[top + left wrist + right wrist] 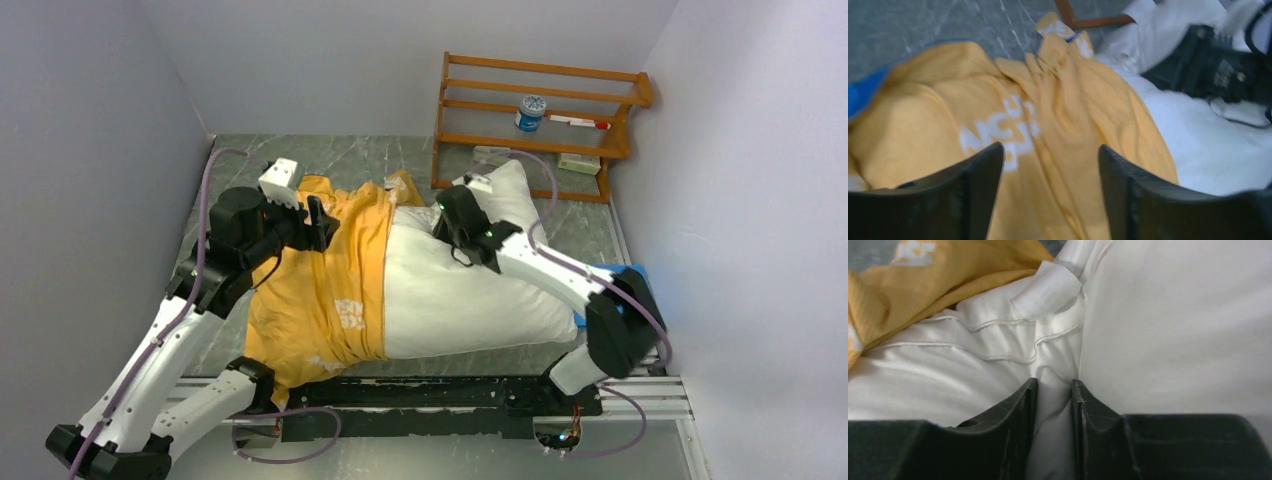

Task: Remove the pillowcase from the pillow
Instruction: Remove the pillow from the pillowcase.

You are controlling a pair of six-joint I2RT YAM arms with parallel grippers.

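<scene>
The white pillow (460, 290) lies across the table, its right half bare. The pillowcase (320, 290), yellow-orange face up with white lettering, is bunched over the pillow's left half; it also shows in the left wrist view (1058, 115) and in the right wrist view (923, 280). My left gripper (322, 222) is open and hovers well above the bunched pillowcase, nothing between its fingers (1048, 150). My right gripper (448, 222) is closing on a fold of the pillow's fabric (1054, 405) near the far edge, beside the pillow's white label (1048, 290).
A wooden rack (540, 120) stands at the back right with a small jar (531, 112) and a pen (578, 122) on it. A flat blue pad (625, 275) lies under the right arm. Grey walls close in the left, back and right sides.
</scene>
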